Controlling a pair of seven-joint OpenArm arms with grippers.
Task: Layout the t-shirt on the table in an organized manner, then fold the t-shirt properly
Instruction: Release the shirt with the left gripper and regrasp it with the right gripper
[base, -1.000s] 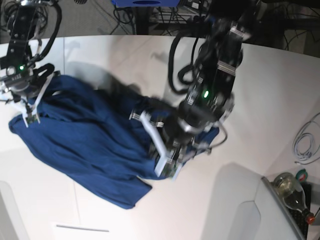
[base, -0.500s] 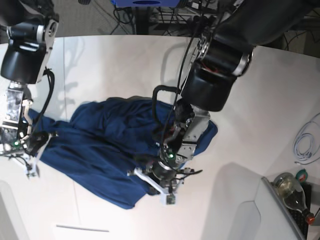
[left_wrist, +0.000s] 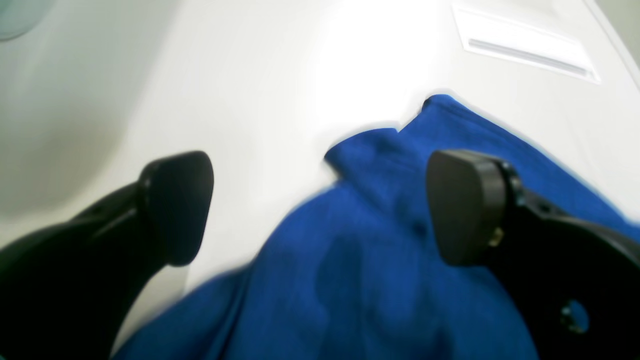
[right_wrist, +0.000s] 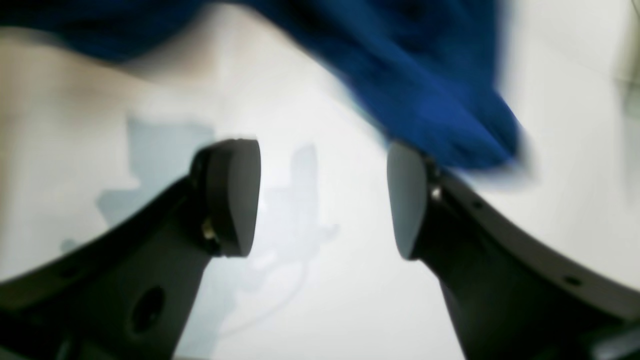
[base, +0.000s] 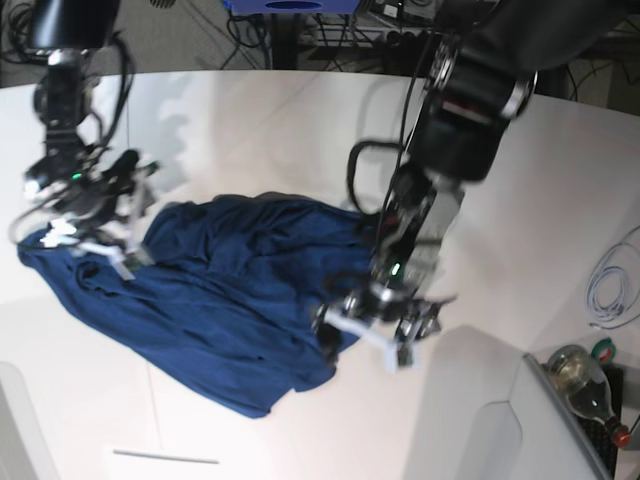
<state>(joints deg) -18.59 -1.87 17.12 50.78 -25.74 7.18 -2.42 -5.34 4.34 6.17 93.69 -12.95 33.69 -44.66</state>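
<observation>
T-shirt (base: 215, 305), dark navy and rumpled, lies spread across the middle-left of the white table (base: 560, 200) in the base view, its bulk running from about 9 o'clock, where one end reaches near the table's left side, down to a corner near 6 o'clock. Folds and ridges cross the cloth; it is not flat.

At about 4 o'clock from the shirt's centre, the left gripper (base: 372, 338) hangs over the shirt's right edge. In the left wrist view its two dark fingers (left_wrist: 462, 205) stand wide apart with nothing between them; blue cloth (left_wrist: 380, 260) lies below them and a pointed corner of fabric reaches toward 12 o'clock onto bare table (left_wrist: 250, 75). The picture is blurred, so I cannot tell whether the fingers touch the cloth.

At about 10 o'clock from the shirt's centre, the right gripper (base: 95, 235) sits over the shirt's upper-left part. In the right wrist view its fingers (right_wrist: 232, 197) are parted, holding nothing, with white table (right_wrist: 325, 280) and their own shadow showing in the gap. Blurred blue fabric (right_wrist: 425, 95) fills the area from 12 to 2 o'clock, its edge just beside the right-hand finger.

Off the table at 4 o'clock in the base view stands a glass bottle (base: 583, 382), and a coiled white cable (base: 612, 280) lies on the table at about 3 o'clock.
</observation>
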